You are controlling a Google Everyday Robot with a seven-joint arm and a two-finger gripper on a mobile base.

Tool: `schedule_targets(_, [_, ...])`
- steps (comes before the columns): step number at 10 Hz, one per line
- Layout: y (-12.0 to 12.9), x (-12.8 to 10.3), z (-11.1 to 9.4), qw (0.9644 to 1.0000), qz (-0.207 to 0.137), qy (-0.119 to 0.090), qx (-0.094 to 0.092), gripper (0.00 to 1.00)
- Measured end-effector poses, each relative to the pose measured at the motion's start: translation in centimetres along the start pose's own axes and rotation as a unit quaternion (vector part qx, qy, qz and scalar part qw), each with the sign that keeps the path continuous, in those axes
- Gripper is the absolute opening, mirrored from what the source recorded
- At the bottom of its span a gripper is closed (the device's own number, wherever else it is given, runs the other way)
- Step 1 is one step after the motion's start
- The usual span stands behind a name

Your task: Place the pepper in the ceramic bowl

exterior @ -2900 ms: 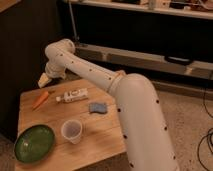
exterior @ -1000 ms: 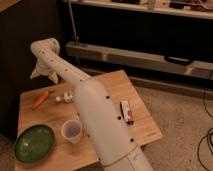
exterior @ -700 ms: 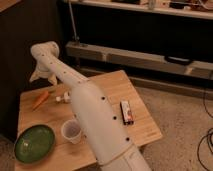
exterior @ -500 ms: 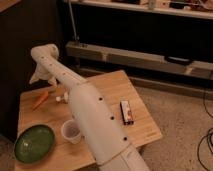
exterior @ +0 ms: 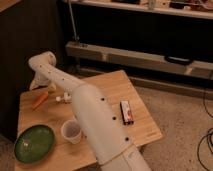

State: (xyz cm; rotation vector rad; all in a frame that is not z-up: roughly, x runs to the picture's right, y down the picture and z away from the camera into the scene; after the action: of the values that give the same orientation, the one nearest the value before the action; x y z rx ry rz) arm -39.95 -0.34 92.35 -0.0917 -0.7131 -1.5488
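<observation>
Plainly, the pepper [exterior: 40,100] lies outside the ceramic bowl [exterior: 34,144], just beside the claw [exterior: 36,84]; its grip is empty.

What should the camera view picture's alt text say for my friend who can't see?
A white robot arm reaches across a wooden table, its gripper close to an orange pepper lying near the far edge. Nearer the camera sit an empty dark green ceramic bowl and a clear plastic cup.

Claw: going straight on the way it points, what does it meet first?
Likely the pepper, lying on the table just below the claw; depth is unclear, so it could touch bare wood instead.
</observation>
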Motion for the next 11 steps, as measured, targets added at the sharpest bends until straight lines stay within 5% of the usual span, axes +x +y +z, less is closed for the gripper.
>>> schedule_targets(3, [-0.3, -0.1, 0.8, 0.9990, -0.031, 0.031, -0.003, 0.80])
schedule_targets(11, [-0.4, -0.6, 5.1, 0.9984, -0.048, 0.021, -0.023, 0.80])
